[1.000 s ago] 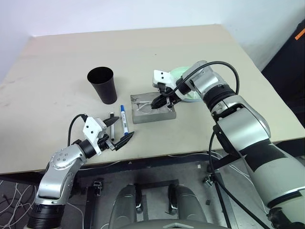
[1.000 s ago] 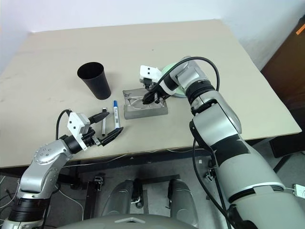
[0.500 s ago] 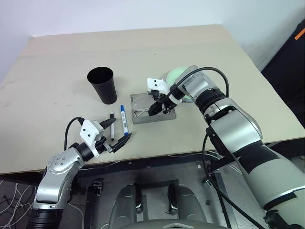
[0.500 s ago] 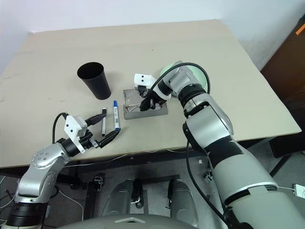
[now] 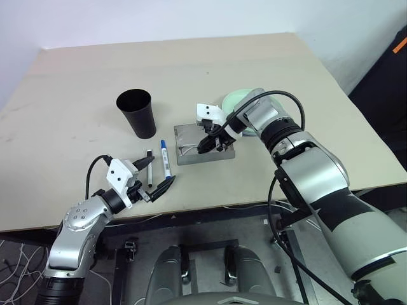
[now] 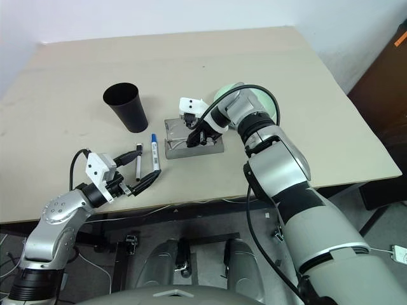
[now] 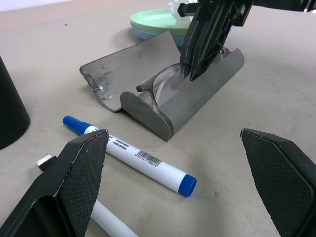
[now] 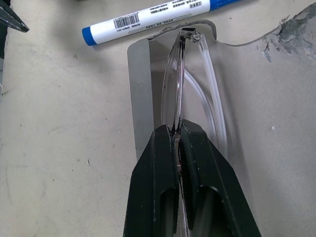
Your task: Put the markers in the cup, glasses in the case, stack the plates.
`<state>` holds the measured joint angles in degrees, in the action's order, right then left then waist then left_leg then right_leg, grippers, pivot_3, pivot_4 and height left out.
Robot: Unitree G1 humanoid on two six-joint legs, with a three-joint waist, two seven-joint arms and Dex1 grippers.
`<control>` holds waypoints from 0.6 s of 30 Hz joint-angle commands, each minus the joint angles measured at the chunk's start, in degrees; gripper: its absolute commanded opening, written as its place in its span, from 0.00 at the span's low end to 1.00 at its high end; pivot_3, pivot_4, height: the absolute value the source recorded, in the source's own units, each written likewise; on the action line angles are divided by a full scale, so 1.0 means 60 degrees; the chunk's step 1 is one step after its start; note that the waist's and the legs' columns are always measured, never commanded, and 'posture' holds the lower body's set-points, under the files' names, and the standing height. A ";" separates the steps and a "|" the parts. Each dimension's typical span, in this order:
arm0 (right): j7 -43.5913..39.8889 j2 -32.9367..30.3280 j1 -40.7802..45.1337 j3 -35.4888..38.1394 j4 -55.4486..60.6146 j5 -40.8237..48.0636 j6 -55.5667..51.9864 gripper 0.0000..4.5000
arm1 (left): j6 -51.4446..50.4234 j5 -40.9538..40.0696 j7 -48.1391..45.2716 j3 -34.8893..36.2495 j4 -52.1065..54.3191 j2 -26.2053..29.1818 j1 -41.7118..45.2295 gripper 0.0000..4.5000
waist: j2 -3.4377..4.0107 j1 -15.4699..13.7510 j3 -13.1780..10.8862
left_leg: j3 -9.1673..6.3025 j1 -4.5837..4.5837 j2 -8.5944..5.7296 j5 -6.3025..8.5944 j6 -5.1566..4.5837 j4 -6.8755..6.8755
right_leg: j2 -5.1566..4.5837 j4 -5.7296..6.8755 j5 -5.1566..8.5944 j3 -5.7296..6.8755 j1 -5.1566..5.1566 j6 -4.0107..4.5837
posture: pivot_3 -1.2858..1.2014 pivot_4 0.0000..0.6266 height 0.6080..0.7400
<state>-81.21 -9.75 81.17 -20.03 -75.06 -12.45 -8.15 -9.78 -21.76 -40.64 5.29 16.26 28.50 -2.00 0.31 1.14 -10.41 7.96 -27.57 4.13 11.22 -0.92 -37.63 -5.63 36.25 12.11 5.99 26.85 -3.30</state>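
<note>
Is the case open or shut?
Open: the case's lid lies flat behind it, and the glasses sit inside, pinched by the right gripper.

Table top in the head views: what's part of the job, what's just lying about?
Job: black tapered plastic cup; blue-capped white marker; dark-ended white marker; clear wire-rimmed glasses; open grey case; stacked mint and blue plates.

Lying about: nothing that I can see besides the beige table.

Beige table (image 5: 76, 76) — cables (image 5: 19, 267) beneath
</note>
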 commanded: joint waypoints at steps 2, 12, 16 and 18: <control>-0.0029 -0.0035 0.0116 0.0218 0.0048 -0.0066 0.0077 0.00 | -0.0026 -0.0019 0.0052 0.0010 0.0431 0.0049 0.0166 1.00 | 0.0000 0.0000 0.0000 | 0.0000 0.0000 0.0000 0.0000 0.0000 0.0000 | 0.0001 0.0000 0.0000 0.0000 -0.0010 0.0000 | 0.52 0.24 0.70; 0.0025 -0.0054 0.0158 0.0339 0.0059 -0.0120 0.0073 0.17 | -0.0162 -0.0015 0.0087 -0.0002 0.0527 0.0044 0.0213 1.00 | 0.0000 0.0002 0.0000 | 0.0002 0.0000 -0.0001 -0.0001 0.0002 0.0000 | 0.0003 0.0000 0.0000 0.0000 -0.0024 -0.0001 | 0.52 0.24 0.70; 0.0029 -0.0056 0.0270 0.0460 0.0039 -0.0051 -0.0104 0.17 | -0.0179 -0.0021 0.0090 0.0006 0.0546 0.0050 0.0214 1.00 | 0.0000 0.0002 0.0000 | 0.0001 0.0000 -0.0001 -0.0002 0.0003 0.0000 | 0.0003 0.0001 0.0000 0.0000 -0.0024 0.0000 | 0.52 0.24 0.70; -0.0110 -0.0102 0.0404 0.0535 0.0033 -0.0015 -0.0252 0.17 | -0.0192 -0.0033 0.0079 0.0011 0.0552 0.0063 0.0221 1.00 | 0.0000 0.0002 0.0000 | 0.0000 0.0000 -0.0001 -0.0002 0.0003 0.0000 | 0.0003 0.0001 0.0000 0.0000 -0.0024 -0.0001 | 0.52 0.24 0.70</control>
<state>-81.12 -9.91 81.24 -18.21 -75.08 -13.23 -9.20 -10.97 -21.77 -40.25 5.25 17.12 28.53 -1.35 0.31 1.15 -10.41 7.96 -27.57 4.12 11.21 -0.90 -37.63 -5.62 36.26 12.11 5.99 26.70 -3.30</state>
